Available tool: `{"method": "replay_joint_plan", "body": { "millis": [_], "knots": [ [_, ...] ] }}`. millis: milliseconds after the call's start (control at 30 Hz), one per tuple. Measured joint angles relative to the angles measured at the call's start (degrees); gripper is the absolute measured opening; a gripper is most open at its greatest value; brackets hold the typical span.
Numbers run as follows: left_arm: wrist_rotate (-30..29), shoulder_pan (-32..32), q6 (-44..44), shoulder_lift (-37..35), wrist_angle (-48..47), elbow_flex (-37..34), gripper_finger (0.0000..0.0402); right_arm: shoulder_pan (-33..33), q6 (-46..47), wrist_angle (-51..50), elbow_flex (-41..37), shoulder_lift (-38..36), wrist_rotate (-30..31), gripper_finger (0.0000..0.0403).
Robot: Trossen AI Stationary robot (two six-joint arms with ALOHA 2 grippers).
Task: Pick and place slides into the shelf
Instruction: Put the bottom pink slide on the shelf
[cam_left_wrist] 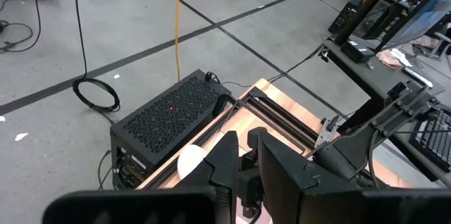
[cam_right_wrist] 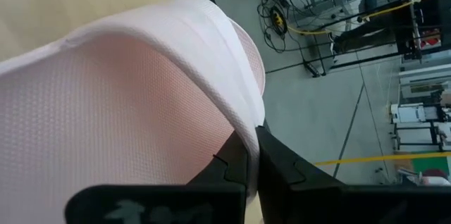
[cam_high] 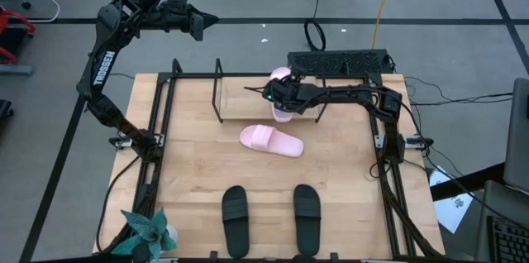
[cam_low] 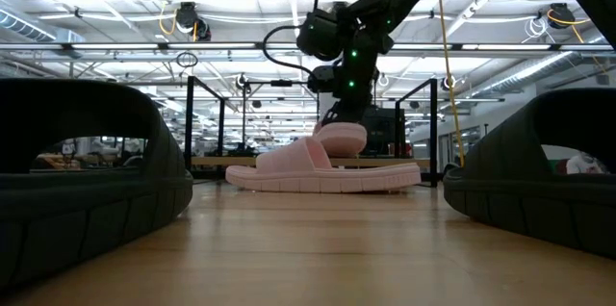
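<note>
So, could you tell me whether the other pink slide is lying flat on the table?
Yes: the pink slide rests sole-down on the table, strap up.

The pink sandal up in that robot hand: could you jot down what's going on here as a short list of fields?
Held item: one pink slide, pinched by its strap in the right hand
Held item's place: at the far side of the table, at the shelf
Other pink slide: lying flat mid-table
Black slides: two, side by side at the near edge
Left hand: raised beyond the far left corner, holding nothing
Table: light wood
</note>
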Motion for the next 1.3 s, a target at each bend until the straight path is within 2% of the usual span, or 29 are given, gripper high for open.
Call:
{"method": "replay_joint_plan", "body": {
  "millis": [667, 867, 1300],
  "knots": [
    [0.0, -0.02, 1.0, 0.0, 0.0, 0.0, 0.0051, -0.31, 1.79, -0.39, 0.0, 0.0, -1.75, 0.0],
    [0.0, -0.01, 1.26, 0.0, 0.0, 0.0, 0.0051, -0.35, 3.37, -0.28, 0.02, -0.04, -5.75, 0.0022],
    [0.0, -0.02, 1.46, 0.0, 0.0, 0.0, 0.0051, -0.29, 4.54, 1.49, -1.19, -0.2, -6.02, 0.0031]
  ]
}}
